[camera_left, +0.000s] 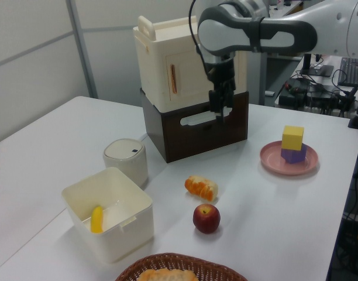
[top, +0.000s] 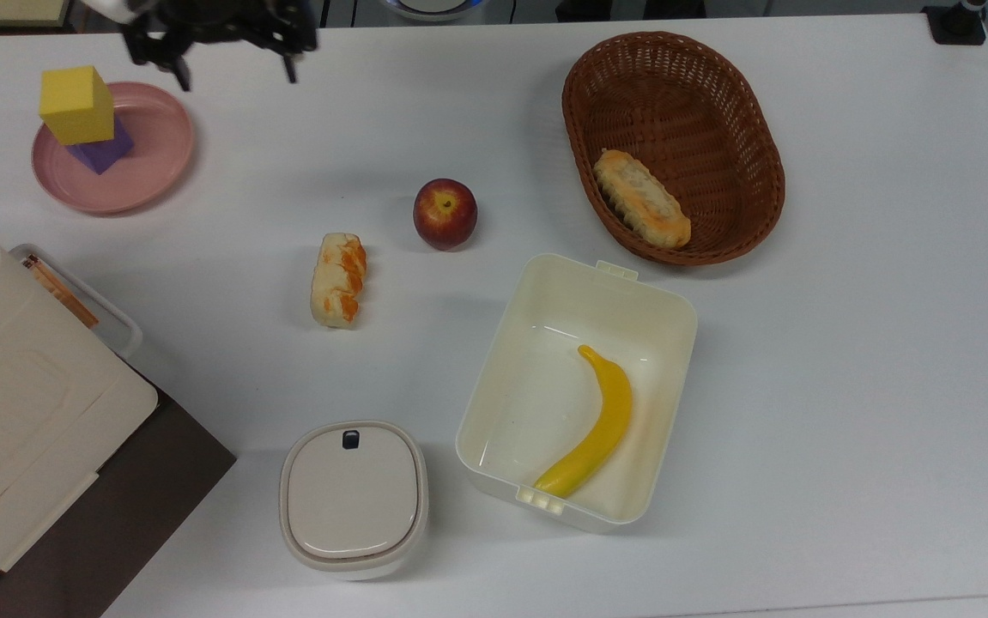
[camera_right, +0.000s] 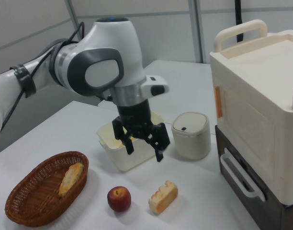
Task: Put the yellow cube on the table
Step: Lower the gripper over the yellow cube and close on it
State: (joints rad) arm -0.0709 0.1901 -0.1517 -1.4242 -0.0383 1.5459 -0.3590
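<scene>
Two stacked cubes on the pink plate (top: 150,172), gripper (top: 232,77) apart from them.
The yellow cube (top: 75,105) hides most of the purple cube (top: 103,152); the gripper, spread wide and empty, is cut off at the top view's upper edge above the table (top: 845,343).

No legible text, label, brand, number or sign on anything in view.

A white and grey robot arm's black two-finger gripper (camera_right: 144,148) hangs spread wide above the white smooth table (camera_right: 194,191), empty. Below it lie a red apple (camera_right: 118,198) and an orange-and-cream bread piece (camera_right: 163,197), with a brown wicker basket (camera_right: 31,201) at the right view's left.
</scene>
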